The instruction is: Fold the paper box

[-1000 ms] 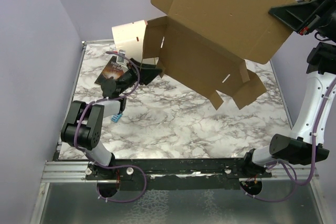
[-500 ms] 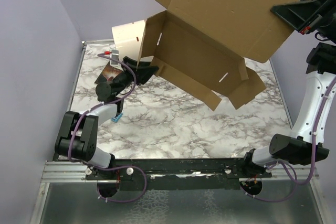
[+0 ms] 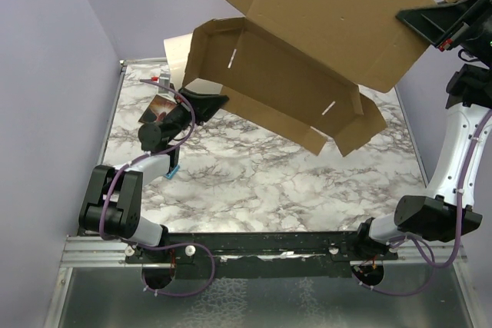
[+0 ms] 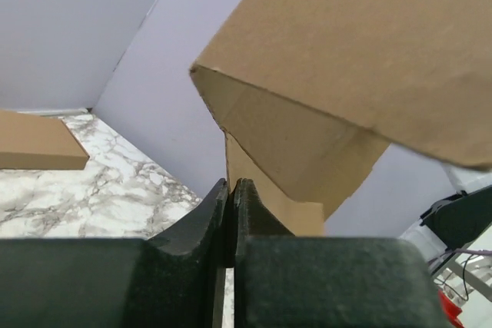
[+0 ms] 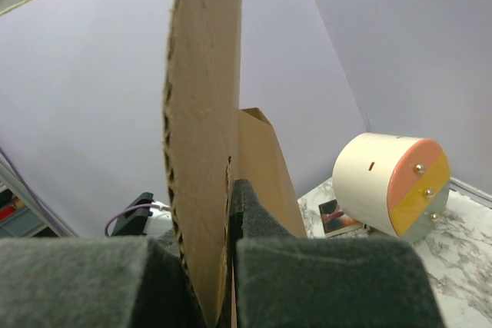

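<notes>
While held aloft over the far half of the marble table (image 3: 269, 182), clear of its surface: paper box (image 3: 323, 28), large brown die-cut mailer, part opened, big plain panel uppermost toward the far right corner, shallow tray section with two slots and raised side walls tilting down from it toward the far left, loose flaps hanging at the tray's near right end. Left gripper (image 3: 209, 102): under the tray's left end, jaws all but closed, thin edge of a cardboard flap pinched between them in the left wrist view. Right gripper (image 3: 415, 19): high at the right edge, well above the table, jaws clamped tight on the rim of the big panel, cardboard standing edge-on between the pads in the right wrist view. Cream cylindrical drum (image 3: 175, 53): on its side at the far left corner, mostly hidden behind the tray from above, end face part pink, part yellow, with three small studs. Dark printed card or booklet (image 3: 157, 107): flat on the marble just beside the drum, partly covered by the left arm. Small blue piece (image 3: 174, 171): beside the left forearm, whether on the marble or on the arm not discernible. Flat closed brown box (image 4: 34, 140): lying on the marble at the left of the left wrist view, apart from the mailer. Lavender walls (image 3: 46, 74) on the left, far and right sides.
</notes>
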{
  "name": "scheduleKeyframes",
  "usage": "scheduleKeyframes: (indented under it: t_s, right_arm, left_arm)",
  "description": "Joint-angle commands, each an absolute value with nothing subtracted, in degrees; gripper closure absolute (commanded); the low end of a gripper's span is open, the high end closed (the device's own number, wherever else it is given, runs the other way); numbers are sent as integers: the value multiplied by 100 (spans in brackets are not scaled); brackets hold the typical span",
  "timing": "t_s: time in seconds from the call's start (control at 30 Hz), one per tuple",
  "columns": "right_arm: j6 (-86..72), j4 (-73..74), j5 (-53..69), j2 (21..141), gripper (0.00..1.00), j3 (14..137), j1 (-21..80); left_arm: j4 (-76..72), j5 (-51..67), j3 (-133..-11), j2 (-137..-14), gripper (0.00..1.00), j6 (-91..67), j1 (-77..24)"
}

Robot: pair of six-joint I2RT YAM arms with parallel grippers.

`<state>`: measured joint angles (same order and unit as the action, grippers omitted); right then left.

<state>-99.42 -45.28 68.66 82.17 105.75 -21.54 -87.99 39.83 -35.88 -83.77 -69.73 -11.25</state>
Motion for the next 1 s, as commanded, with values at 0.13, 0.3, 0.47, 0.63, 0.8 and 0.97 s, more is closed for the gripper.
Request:
scheduleKeyframes:
  t_s: [0.13, 0.3, 0.47, 0.63, 0.8, 0.97]
  right_arm:
    - [-10020, -4799, 6530, 8183, 99, 10418, -2206]
    - [-10052, -4866, 6548, 8143, 99, 10301, -2206]
    - [-10057, -4969, 6550, 8122, 99, 10202, -2206]
    - [-9953, -5382, 6545, 8155, 99, 10006, -2214]
    - [-8586, -5222, 6814, 8082, 99, 9800, -2215]
    - [-7200, -5192, 7536, 7841, 99, 9461, -2215]
  left_arm:
    - [-10256, 3807, -3448, -8194, 100, -7428, -1108]
    - [-10248, 3848, -3507, -8256, 75, -7457, -1063]
    - [-10250, 3859, -3515, -8283, 100, -7363, -986]
    - [-10247, 3756, -2996, -8343, 66, -7360, -525]
    - [-10239, 3026, -1653, -7967, 31, -7364, 53]
    - [-9999, 2785, -1037, -6826, 32, -6697, 325]
